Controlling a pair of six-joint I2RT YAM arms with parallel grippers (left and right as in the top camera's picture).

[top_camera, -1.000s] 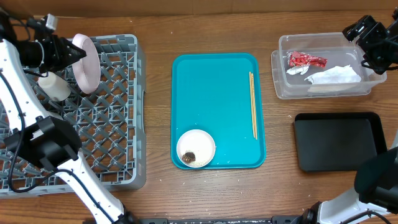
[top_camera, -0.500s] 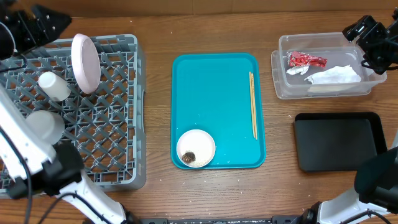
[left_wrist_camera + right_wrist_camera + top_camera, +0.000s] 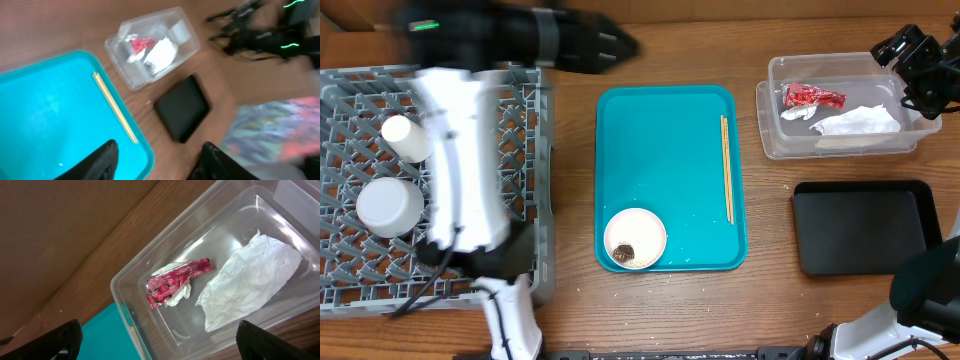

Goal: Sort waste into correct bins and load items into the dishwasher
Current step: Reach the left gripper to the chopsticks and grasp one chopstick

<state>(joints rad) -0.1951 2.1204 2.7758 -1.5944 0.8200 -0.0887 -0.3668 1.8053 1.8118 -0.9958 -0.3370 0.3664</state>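
The grey dish rack [image 3: 370,270] is crossed by the blurred left arm [image 3: 460,170], whose left hand [image 3: 159,150] is held empty with fingers [image 3: 107,157] apart near the teal tray [image 3: 670,170], while the clear tub [image 3: 772,140], holding napkin [image 3: 250,280] and red wrapper [image 3: 177,280], is seen below the right hand [image 3: 157,330], spread wide.

- Left arm [image 3: 460,150]: motion-blurred, hiding the grey rack [image 3: 370,265]'s 3 o'clock side.
- Bowl [image 3: 635,238]: dark bits, possibly food, too small to tell.
- Right gripper [image 3: 160,340]: fingers cropped at 6 o'clock.
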